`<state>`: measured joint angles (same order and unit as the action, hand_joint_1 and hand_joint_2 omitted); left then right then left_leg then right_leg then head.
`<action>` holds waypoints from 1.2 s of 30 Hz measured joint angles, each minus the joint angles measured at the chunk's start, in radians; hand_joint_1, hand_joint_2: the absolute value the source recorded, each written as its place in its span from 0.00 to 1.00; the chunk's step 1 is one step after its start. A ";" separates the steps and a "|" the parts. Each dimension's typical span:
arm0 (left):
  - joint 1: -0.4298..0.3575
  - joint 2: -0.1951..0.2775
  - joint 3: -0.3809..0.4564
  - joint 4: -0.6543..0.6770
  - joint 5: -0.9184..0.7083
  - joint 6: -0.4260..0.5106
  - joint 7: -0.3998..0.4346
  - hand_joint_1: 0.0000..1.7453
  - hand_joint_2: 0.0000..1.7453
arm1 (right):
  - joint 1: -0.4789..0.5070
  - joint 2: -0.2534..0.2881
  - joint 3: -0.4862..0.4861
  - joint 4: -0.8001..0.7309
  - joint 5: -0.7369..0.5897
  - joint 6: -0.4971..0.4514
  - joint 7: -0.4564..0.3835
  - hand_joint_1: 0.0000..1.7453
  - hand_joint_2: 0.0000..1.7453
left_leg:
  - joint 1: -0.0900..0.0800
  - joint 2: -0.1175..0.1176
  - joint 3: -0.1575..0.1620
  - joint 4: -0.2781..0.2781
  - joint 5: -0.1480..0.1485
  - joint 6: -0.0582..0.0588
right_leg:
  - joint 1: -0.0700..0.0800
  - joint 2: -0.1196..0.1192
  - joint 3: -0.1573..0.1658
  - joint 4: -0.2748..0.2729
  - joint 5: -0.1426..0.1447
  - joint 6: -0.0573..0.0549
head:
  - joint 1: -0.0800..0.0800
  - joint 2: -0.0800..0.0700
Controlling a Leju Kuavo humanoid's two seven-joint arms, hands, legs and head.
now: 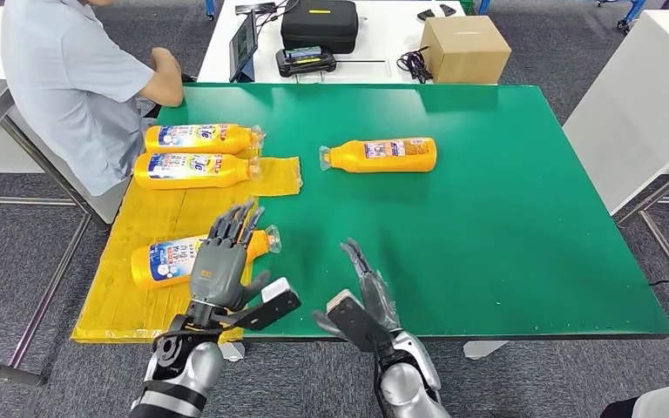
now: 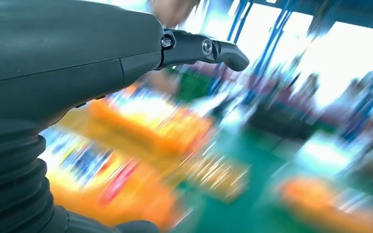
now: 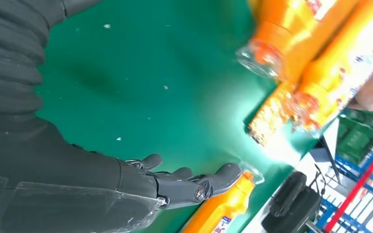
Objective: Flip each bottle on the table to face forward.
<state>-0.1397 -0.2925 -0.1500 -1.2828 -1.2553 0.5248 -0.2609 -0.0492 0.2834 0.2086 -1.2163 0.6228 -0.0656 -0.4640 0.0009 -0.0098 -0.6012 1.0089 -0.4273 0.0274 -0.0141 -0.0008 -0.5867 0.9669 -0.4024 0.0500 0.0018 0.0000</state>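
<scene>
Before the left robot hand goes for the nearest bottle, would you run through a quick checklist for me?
1. Left robot hand free, fingers spread: ok.
2. Right robot hand free, over bare green table: ok.
3. Left robot hand above the nearest bottle on the yellow mat: ok.
4. Contact with that bottle: cannot tell.
5. Person seated near the two far-left bottles: not ok.
6. Left wrist view sharp: not ok, blurred.

Four orange bottles (image 1: 199, 138) (image 1: 193, 170) (image 1: 381, 155) (image 1: 167, 259), one yellow mat (image 1: 152, 222), one cardboard box (image 1: 464, 49), one black case (image 1: 319, 24).
</scene>
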 joint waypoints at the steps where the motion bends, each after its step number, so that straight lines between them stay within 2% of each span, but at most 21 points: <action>1: 0.013 -0.001 -0.027 -0.043 0.013 0.029 -0.017 0.00 1.00 | 0.001 0.002 -0.005 -0.008 -0.012 0.006 -0.003 0.00 1.00 | 0.000 0.000 -0.001 0.000 0.000 0.000 | 0.000 0.000 -0.001 0.000 0.000 0.000 | 0.000 0.000; 2: 0.023 -0.002 -0.054 -0.081 0.027 0.057 -0.034 0.00 1.00 | 0.001 0.004 -0.008 -0.014 -0.021 0.010 -0.006 0.00 1.00 | 0.000 0.000 -0.001 0.000 0.000 0.000 | 0.000 0.000 -0.001 0.000 0.000 0.000 | 0.000 0.000; 6: 0.054 -0.001 -0.141 -0.203 0.165 0.137 -0.108 0.00 1.00 | 0.001 0.013 -0.017 -0.027 -0.042 0.006 -0.017 0.00 0.00 | 0.000 0.000 -0.002 0.000 0.000 0.000 | 0.000 0.000 -0.002 0.000 0.000 0.000 | 0.000 0.000; 8: 0.068 -0.001 -0.169 -0.249 0.249 0.132 -0.143 0.00 1.00 | 0.002 0.016 -0.023 -0.034 -0.076 0.013 -0.010 0.00 0.00 | 0.000 0.000 -0.001 0.000 0.000 0.000 | 0.000 0.000 -0.002 0.000 0.000 0.000 | 0.000 0.000; 11: 0.097 -0.001 -0.195 -0.305 0.421 0.059 -0.185 0.00 1.00 | 0.006 0.022 -0.050 -0.044 -0.190 0.066 0.024 0.00 0.00 | 0.000 0.000 -0.001 0.000 0.000 0.000 | 0.000 0.000 -0.002 0.000 0.000 0.000 | 0.000 0.000; 13: 0.121 -0.003 -0.199 -0.327 0.570 -0.033 -0.196 0.00 1.00 | 0.016 0.027 -0.074 -0.051 -0.228 0.074 0.037 0.00 0.50 | 0.000 0.000 -0.001 0.000 0.000 0.000 | 0.000 0.000 -0.002 0.000 0.000 0.000 | 0.000 0.000; 15: 0.147 -0.009 -0.192 -0.337 0.721 -0.139 -0.200 0.00 1.00 | 0.034 0.031 -0.096 -0.072 -0.207 0.048 0.034 0.00 1.00 | 0.000 0.000 -0.002 0.000 0.000 0.000 | 0.000 0.000 -0.002 0.000 0.000 0.000 | 0.000 0.000; 17: 0.167 -0.016 -0.179 -0.339 0.836 -0.222 -0.202 0.00 1.00 | 0.057 0.036 -0.111 -0.117 -0.141 0.006 0.023 0.00 1.00 | 0.000 0.000 -0.003 0.000 0.000 0.000 | 0.000 0.000 -0.003 0.000 0.000 0.000 | 0.000 0.000; 20: 0.184 -0.020 -0.163 -0.339 0.956 -0.287 -0.211 0.00 1.00 | 0.087 0.039 -0.120 -0.191 -0.004 -0.057 0.000 0.00 1.00 | 0.000 0.000 -0.003 0.000 0.000 0.000 | 0.000 0.000 -0.004 0.000 0.000 0.000 | 0.000 0.000; 24: 0.194 -0.021 -0.153 -0.348 1.059 -0.333 -0.229 0.00 1.00 | 0.115 0.026 -0.121 -0.265 0.094 -0.098 -0.063 0.00 0.00 | 0.000 0.000 -0.003 0.000 0.000 0.000 | 0.000 0.000 -0.004 0.000 0.000 0.000 | 0.000 0.000; 30: 0.208 -0.021 -0.152 -0.369 1.109 -0.380 -0.228 0.00 1.00 | 0.143 -0.014 -0.108 -0.308 0.244 -0.209 -0.071 0.00 0.00 | 0.000 0.000 -0.003 0.000 0.000 0.000 | 0.000 0.000 -0.003 0.000 0.000 0.000 | 0.000 0.000; 34: 0.214 -0.020 -0.150 -0.373 1.103 -0.390 -0.218 0.00 1.00 | 0.149 -0.031 -0.105 -0.316 0.267 -0.244 -0.042 0.00 1.00 | 0.000 0.001 -0.003 0.000 0.000 0.000 | 0.000 0.000 -0.003 0.000 0.000 0.000 | 0.000 0.000; 36: 0.219 -0.020 -0.147 -0.372 1.093 -0.390 -0.215 0.00 1.00 | 0.149 -0.035 -0.107 -0.318 0.256 -0.235 -0.021 0.00 1.00 | 0.000 0.001 -0.003 0.000 0.000 0.000 | 0.000 0.000 -0.003 0.000 0.000 0.000 | 0.000 0.000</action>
<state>0.0794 -0.3128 -0.2972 -1.6551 -0.1619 0.1348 -0.4760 0.0997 0.2485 0.1020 -1.5347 0.8786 -0.3009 -0.4851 0.0010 -0.0092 -0.6042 1.0085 -0.4275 0.0273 -0.0140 -0.0007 -0.5902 0.9668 -0.4025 0.0498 0.0015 0.0000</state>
